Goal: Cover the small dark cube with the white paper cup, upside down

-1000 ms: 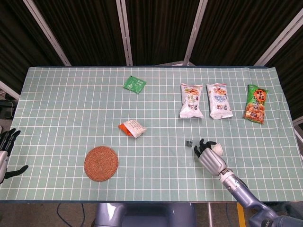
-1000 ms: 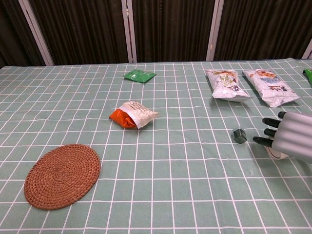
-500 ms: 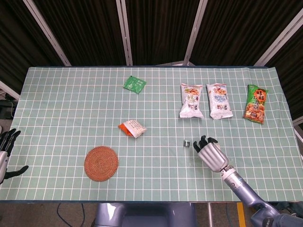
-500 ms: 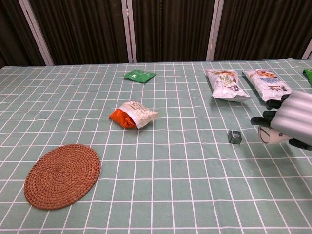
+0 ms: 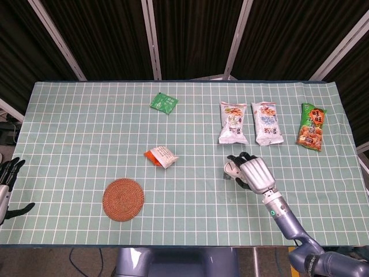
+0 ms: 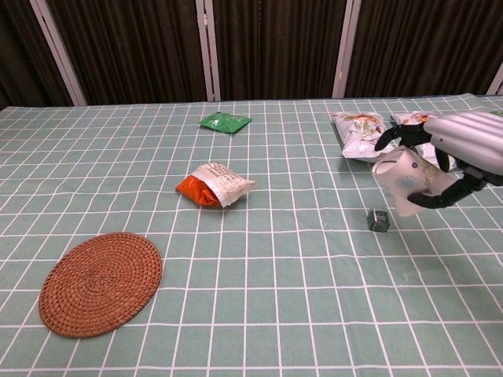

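In the chest view my right hand (image 6: 464, 149) grips the white paper cup (image 6: 405, 182) in the air, tilted on its side, a round end turned toward the camera. The small dark cube (image 6: 379, 220) sits on the green checked tablecloth just below and left of the cup, apart from it. In the head view the cup (image 5: 232, 169) in my right hand (image 5: 255, 175) overlaps the spot where the cube lies, so the cube is partly hidden there. My left hand (image 5: 8, 186) hangs off the table's left edge with fingers apart, holding nothing.
A woven round coaster (image 5: 123, 199) lies at front left. An orange and white snack packet (image 5: 161, 156) lies mid-table, a green sachet (image 5: 164, 103) further back. Two pale snack bags (image 5: 233, 122) (image 5: 267, 123) and a green one (image 5: 311, 127) lie behind the right hand.
My right hand has lifted the cup off the table and carried it left and up, over the cube. The cube shifted slightly left early on. The left hand has stayed still.
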You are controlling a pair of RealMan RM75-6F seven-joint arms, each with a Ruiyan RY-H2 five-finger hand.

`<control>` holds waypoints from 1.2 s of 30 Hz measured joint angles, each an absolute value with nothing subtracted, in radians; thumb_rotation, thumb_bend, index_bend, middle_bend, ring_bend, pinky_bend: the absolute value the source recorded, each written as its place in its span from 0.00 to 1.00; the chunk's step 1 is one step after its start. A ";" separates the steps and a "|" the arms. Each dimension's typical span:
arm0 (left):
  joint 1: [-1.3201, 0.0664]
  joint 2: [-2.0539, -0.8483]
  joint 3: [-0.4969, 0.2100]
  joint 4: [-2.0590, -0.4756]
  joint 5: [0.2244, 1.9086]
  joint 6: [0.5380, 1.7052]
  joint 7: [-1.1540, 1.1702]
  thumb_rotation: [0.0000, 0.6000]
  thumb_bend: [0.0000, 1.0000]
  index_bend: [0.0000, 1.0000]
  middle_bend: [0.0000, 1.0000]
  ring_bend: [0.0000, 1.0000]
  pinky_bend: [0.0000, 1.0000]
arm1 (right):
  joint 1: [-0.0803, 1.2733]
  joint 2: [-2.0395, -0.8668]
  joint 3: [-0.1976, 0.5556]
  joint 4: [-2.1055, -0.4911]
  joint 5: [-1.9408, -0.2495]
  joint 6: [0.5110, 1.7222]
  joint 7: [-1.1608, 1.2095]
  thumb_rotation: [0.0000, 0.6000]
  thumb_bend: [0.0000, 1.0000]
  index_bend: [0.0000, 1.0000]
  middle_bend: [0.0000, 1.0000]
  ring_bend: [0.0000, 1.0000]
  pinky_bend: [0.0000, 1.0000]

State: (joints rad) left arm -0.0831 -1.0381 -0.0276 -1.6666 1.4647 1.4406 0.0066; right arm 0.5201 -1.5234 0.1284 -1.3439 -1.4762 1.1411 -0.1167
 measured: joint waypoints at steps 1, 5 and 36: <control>-0.084 -1.038 -0.028 -1.666 1.464 1.439 0.006 1.00 0.00 0.00 0.00 0.00 0.00 | 0.523 -1.536 0.142 -1.342 -1.454 1.136 -0.078 1.00 0.24 0.23 0.43 0.24 0.51; -0.086 -1.038 -0.030 -1.663 1.458 1.433 0.000 1.00 0.00 0.00 0.00 0.00 0.00 | 0.532 -1.607 0.188 -1.315 -1.388 1.127 0.015 1.00 0.24 0.23 0.42 0.24 0.50; -0.093 -1.040 -0.031 -1.663 1.451 1.422 0.009 1.00 0.00 0.00 0.00 0.00 0.00 | 0.535 -1.766 0.165 -1.109 -1.390 1.154 0.101 1.00 0.18 0.11 0.24 0.15 0.37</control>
State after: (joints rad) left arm -0.0932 -1.0399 -0.0306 -1.6627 1.4515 1.4221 0.0094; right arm 0.5351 -1.7661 0.1647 -1.1093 -1.3899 1.1544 0.1011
